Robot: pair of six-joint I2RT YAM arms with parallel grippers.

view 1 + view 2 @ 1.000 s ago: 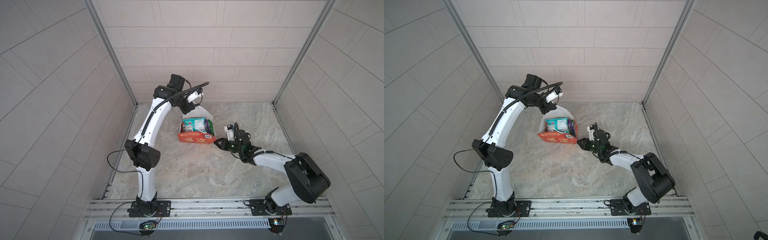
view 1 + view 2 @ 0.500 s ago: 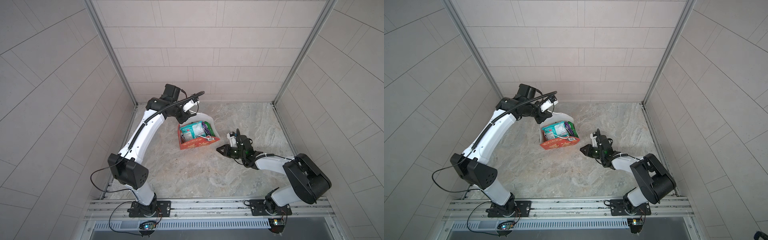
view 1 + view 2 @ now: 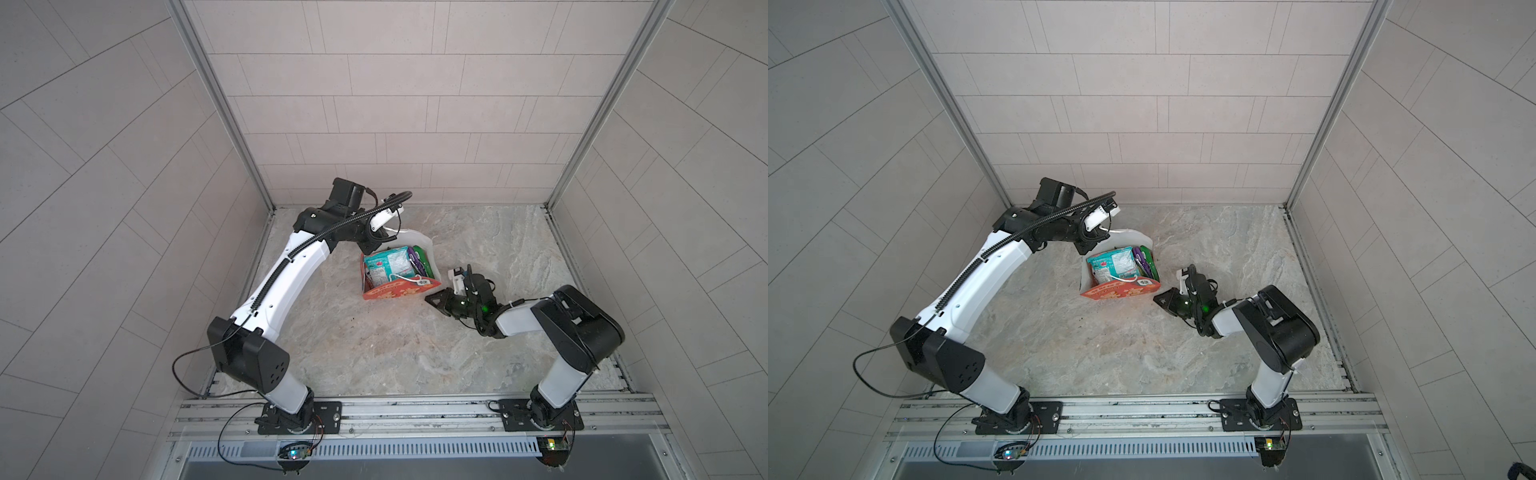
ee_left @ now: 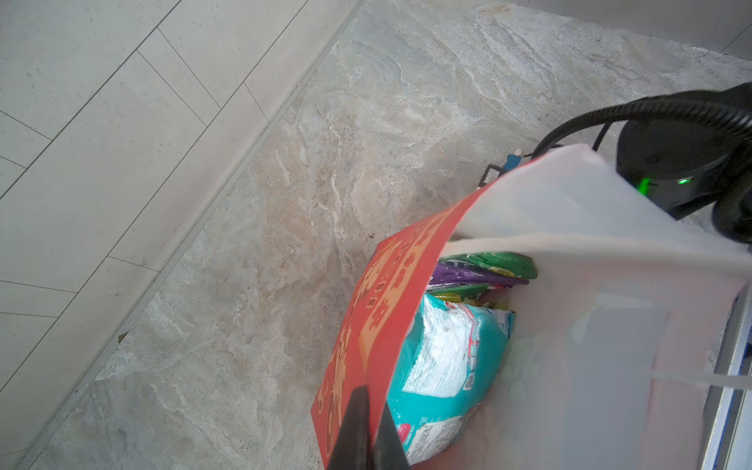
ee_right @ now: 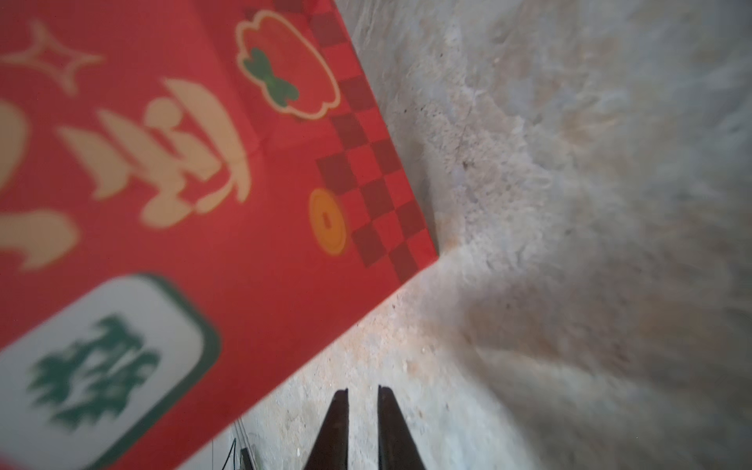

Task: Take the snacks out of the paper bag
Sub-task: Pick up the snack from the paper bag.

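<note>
I'm pinching the paper bag (image 3: 395, 291) by its rim in the left gripper (image 4: 370, 411); the snacks (image 3: 388, 266) are sitting inside. The right gripper (image 5: 362, 390) is hovering beside the bag's corner, jaws a sliver apart, empty. Tugging that rim, I'm risking tipping or tearing the bag.

The left tool (image 4: 372, 427) shows as two dark fingers (image 4: 354, 415) pinched together on the rim of the red paper bag with gold characters (image 4: 378, 309), one finger outside the red wall and one inside. The bag's mouth gapes, white within. In it lie a crinkly teal plastic packet (image 4: 443, 366) nearest the tool, then a purple packet (image 4: 468, 277) and a glossy green packet (image 4: 496, 264). A white cord handle (image 4: 569, 244) crosses the opening. Past the far rim sits a black rounded arm housing with green lights (image 4: 671, 162). The beige marbled table (image 4: 285, 203) meets a pale tiled wall (image 4: 101, 142)
</note>
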